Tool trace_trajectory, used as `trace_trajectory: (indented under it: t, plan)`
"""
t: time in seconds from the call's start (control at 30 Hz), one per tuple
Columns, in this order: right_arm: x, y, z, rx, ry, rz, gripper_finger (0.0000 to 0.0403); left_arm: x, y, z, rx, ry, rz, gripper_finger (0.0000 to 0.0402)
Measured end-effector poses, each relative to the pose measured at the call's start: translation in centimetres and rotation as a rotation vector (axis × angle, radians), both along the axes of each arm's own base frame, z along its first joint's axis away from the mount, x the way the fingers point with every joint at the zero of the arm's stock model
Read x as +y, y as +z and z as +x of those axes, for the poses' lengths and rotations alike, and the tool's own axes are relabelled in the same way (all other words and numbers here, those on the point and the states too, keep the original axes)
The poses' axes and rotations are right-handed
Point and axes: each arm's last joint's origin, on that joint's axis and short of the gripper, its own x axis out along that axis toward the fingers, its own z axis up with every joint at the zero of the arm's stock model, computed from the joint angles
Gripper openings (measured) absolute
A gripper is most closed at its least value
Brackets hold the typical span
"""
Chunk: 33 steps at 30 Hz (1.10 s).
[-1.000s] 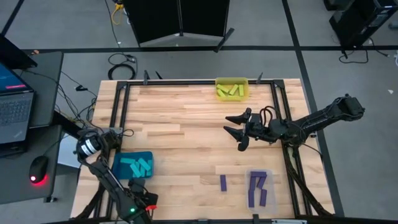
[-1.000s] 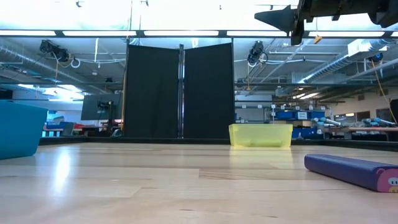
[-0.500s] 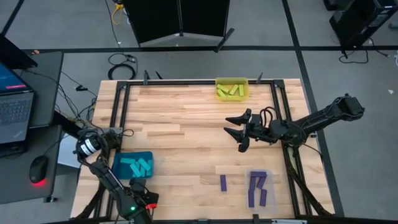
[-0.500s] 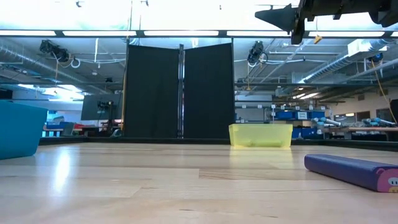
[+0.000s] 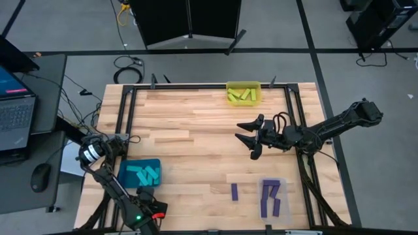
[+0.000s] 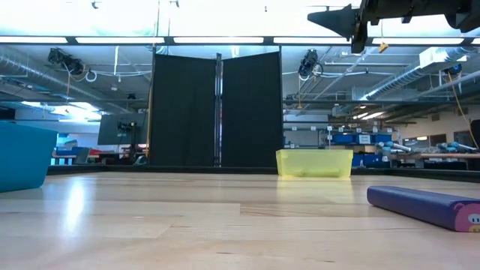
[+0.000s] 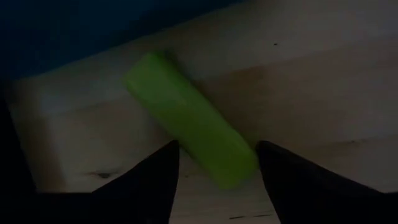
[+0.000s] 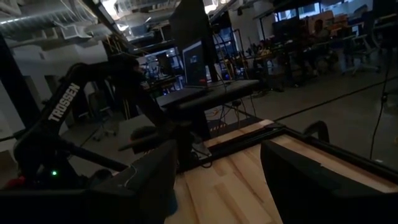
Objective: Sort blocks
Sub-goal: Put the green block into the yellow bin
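Our left gripper [image 7: 214, 180] is low at the near-left table edge, fingers spread on both sides of 1 green block [image 7: 189, 118] but not squeezing yet, so we can pick it up. Our right gripper [image 5: 247, 140] waits open and empty, high up. 1 purple block [image 5: 234, 190] lies nearer us than it.

Teal bin [image 5: 139, 175], yellow bin [image 5: 243, 93], laptop [image 5: 14, 111] beside table [image 5: 196, 137].

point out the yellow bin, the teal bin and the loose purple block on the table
yellow bin [image 5: 259, 93]: high view, right rim.
teal bin [image 5: 123, 173]: high view, bare floor near its left wall.
loose purple block [image 5: 234, 191]: high view, middle of the bar, left of the clear bin.
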Motion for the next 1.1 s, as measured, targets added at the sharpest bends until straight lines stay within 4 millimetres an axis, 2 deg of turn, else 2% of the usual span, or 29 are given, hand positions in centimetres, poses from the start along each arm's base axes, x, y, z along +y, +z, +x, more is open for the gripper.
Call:
trace_trajectory:
  t: [0.23,0.67,0.83,1.1]
  plan:
    - [0.05,0.71,0.18,-0.014,-0.001,-0.008,0.0242,-0.04,-0.07,-0.04,-0.007,-0.008,0.004,0.0206]
    - [0.06,0.84,0.22,-0.014,-0.002,-0.011,0.0242,-0.43,0.51,0.17,-0.043,-0.043,0.03,0.0208]
    - [0.06,0.84,0.22,-0.013,-0.002,-0.013,0.0242,-0.43,0.77,0.19,-0.035,-0.046,0.045,0.0239]
    - [0.06,0.76,0.23,-0.003,-0.003,-0.021,0.0242,-0.31,0.82,0.19,-0.049,-0.036,0.065,0.0322]
